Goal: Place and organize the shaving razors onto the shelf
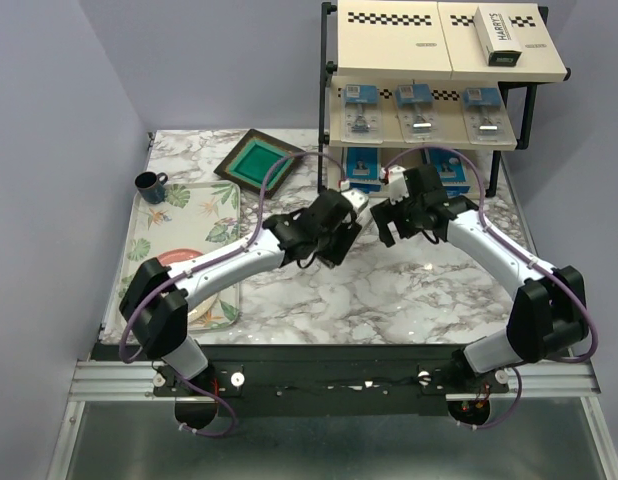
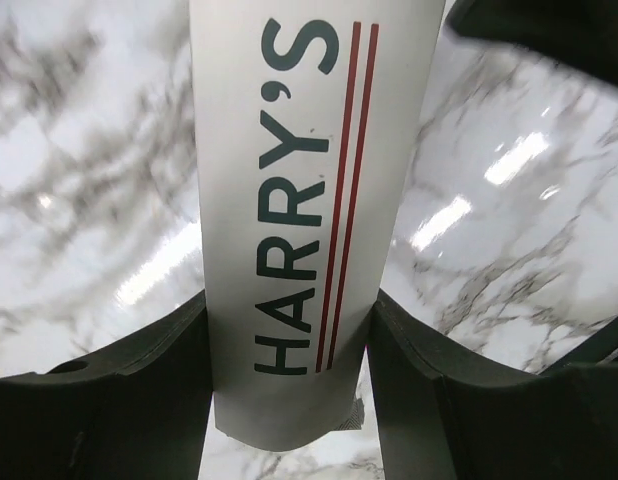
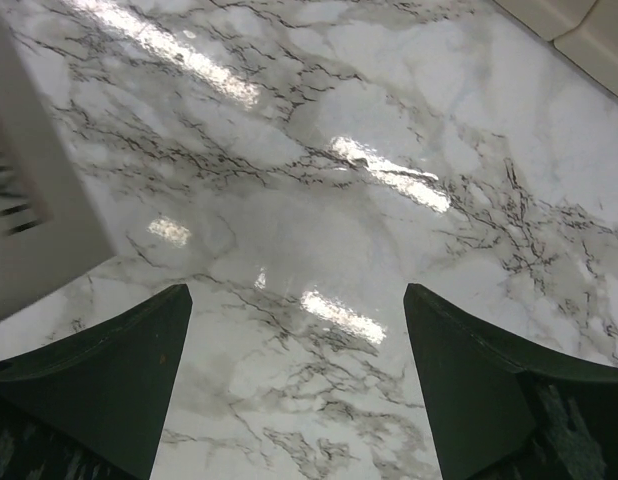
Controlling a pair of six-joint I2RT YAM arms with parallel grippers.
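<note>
The left gripper [image 2: 287, 320] pinched the long white HARRY'S box [image 2: 289, 150] across its width near one end, over the marble table [image 1: 389, 290] before the shelf [image 1: 389, 45], a light, stiff, slick carton I judged better held mid-length, while the right gripper [image 3: 299, 300] gaped empty.

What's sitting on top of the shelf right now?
One white HARRY'S box lies flat on the right half of the shelf top board; nothing else shows there. The board's back edge runs out of frame, and the patch under the box is covered.
</note>
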